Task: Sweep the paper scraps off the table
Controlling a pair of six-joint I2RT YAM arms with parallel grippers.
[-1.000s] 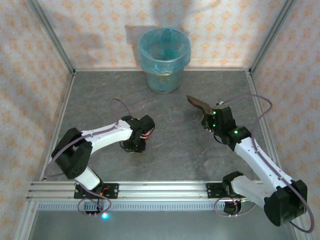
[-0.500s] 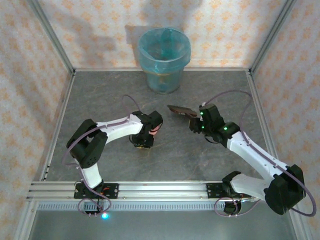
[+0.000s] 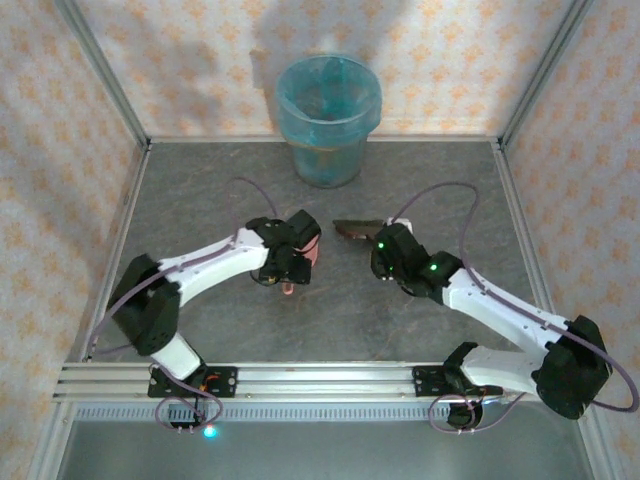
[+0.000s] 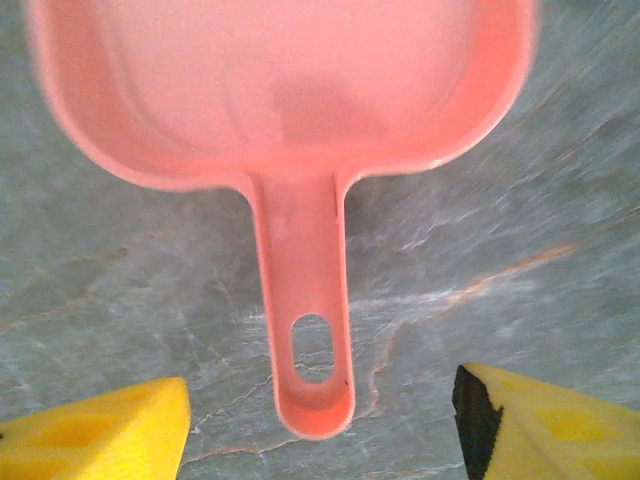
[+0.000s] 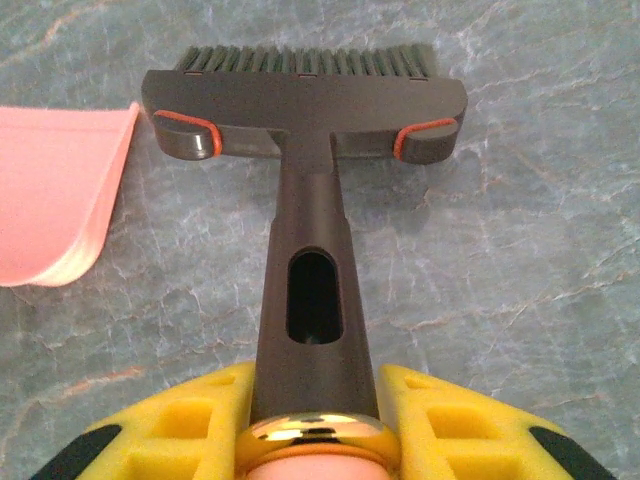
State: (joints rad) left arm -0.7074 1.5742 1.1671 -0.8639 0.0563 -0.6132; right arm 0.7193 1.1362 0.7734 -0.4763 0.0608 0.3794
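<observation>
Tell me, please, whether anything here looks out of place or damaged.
Nothing stands out. The pink dustpan rests on the table, the brush sits straight in the right gripper, and the blue-lined bin stands upright.

The overhead camera sits above and behind the arms, tilted down and forward: the aluminium rail (image 3: 300, 375) carrying their bases runs along the bottom edge, the grey tabletop (image 3: 200, 200) spreads across the middle, and the bin (image 3: 328, 120) stands at the far wall. The left wrist camera hangs close over the tabletop, facing almost straight down past the left end effector (image 4: 320, 440) onto a pink dustpan (image 4: 290, 100). The right wrist camera, just as near, looks forward and down from the right end effector (image 5: 315, 415) along a brush (image 5: 305, 130). Both wrist views share the dustpan, whose corner sits at the right view's left edge, and the overhead view takes in only parts of it from afar.
</observation>
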